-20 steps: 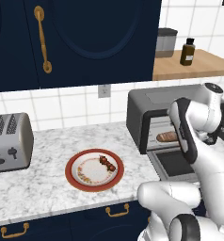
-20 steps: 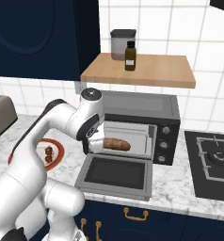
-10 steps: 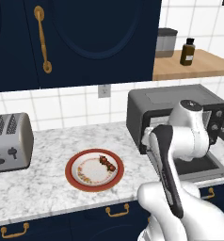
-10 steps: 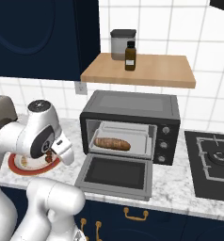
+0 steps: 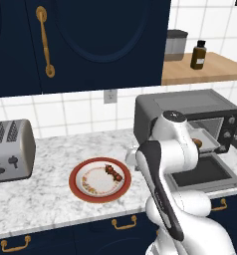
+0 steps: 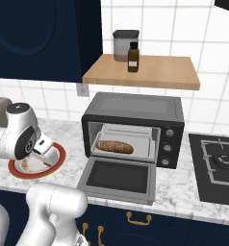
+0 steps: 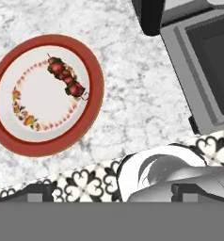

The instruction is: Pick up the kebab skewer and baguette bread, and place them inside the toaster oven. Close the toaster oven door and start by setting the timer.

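White tiled wall [image 5: 85, 112] behind a marble table [image 5: 46, 187], navy cabinets [image 5: 90, 40] above (brass handles). A wooden shelf [image 6: 145, 72] hangs over it; patterned floor [image 7: 85, 181] below.

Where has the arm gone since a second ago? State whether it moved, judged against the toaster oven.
Yes. In the right base view the arm has swung left, away from the toaster oven mouth, and now stands over the plate on the counter.

No readable text, brands or numbers anywhere. The small brown glass bottle [image 6: 133, 57] has a blank label; the dark grey boxy toaster oven's [image 6: 135, 115] knobs are unmarked.
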Tool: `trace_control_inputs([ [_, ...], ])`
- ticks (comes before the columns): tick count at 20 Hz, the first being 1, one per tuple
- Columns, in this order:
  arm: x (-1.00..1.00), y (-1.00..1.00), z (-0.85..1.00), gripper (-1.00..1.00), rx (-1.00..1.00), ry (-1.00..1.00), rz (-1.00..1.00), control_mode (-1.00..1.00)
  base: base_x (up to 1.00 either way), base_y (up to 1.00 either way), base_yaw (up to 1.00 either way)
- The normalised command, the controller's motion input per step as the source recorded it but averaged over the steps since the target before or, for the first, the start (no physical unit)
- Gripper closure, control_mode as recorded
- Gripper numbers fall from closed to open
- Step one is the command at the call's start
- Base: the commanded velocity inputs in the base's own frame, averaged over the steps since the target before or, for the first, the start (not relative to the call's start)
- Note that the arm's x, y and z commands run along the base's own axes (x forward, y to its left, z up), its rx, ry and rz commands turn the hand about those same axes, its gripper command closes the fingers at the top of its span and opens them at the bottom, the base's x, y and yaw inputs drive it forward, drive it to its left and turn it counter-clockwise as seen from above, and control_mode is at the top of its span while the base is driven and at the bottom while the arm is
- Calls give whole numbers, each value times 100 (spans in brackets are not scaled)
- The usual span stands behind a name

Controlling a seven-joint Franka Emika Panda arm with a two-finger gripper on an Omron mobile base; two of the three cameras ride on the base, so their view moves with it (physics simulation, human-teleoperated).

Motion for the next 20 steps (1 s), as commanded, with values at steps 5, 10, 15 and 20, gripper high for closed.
trace_control_inputs([
  [5,28,57,-13,-100,-2,9,20,-100,0,0,0],
  [10,59,12,-18,-100,-2,15,22,-100,0,0,0],
  [15,63,11,-44,-100,-5,3,20,-100,0,0,0],
  [20,38,24,-67,-100,-8,-3,14,-100,0,0,0],
])
